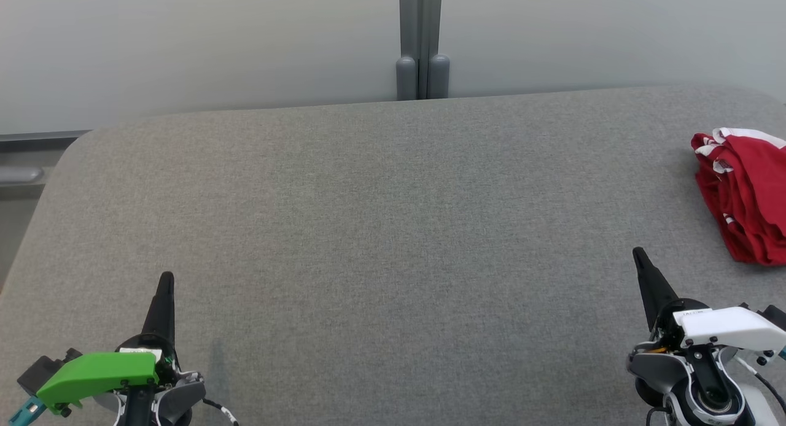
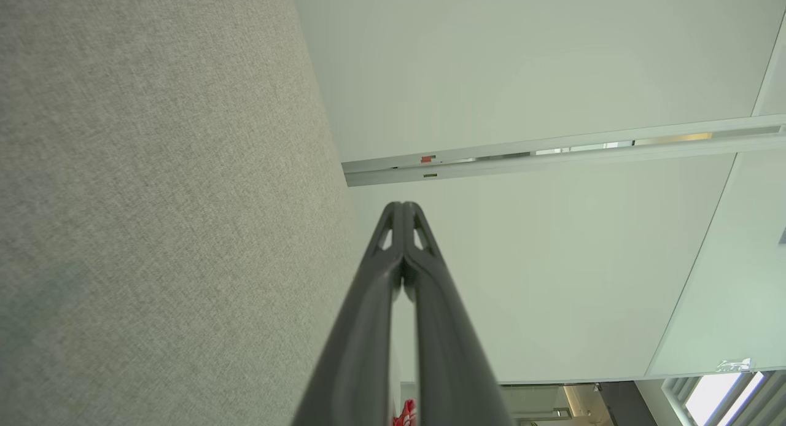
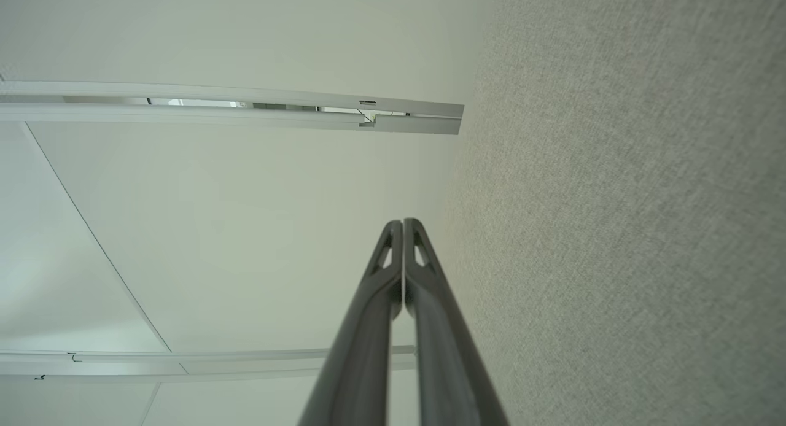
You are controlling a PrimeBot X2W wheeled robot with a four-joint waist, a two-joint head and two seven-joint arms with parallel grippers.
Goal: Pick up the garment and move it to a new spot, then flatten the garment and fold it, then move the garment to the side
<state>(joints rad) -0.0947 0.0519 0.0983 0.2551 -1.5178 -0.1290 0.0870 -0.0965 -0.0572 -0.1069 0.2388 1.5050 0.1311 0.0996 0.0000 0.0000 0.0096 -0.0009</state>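
The garment is a red cloth with white trim, folded in a layered stack at the far right edge of the grey table. My right gripper hovers low at the right, shut and empty, its tip a short way left of and nearer than the stack. At the lower left my left gripper is shut too, far from the cloth. In the left wrist view the fingers press together, and a sliver of the red garment peeks out between them at the bottom. The right wrist view shows its fingers closed over the table.
A pale wall with a grey vertical post runs behind the table's far edge. The table's rounded left corner drops off beside a grey rail. A broad stretch of grey fabric lies between the two grippers.
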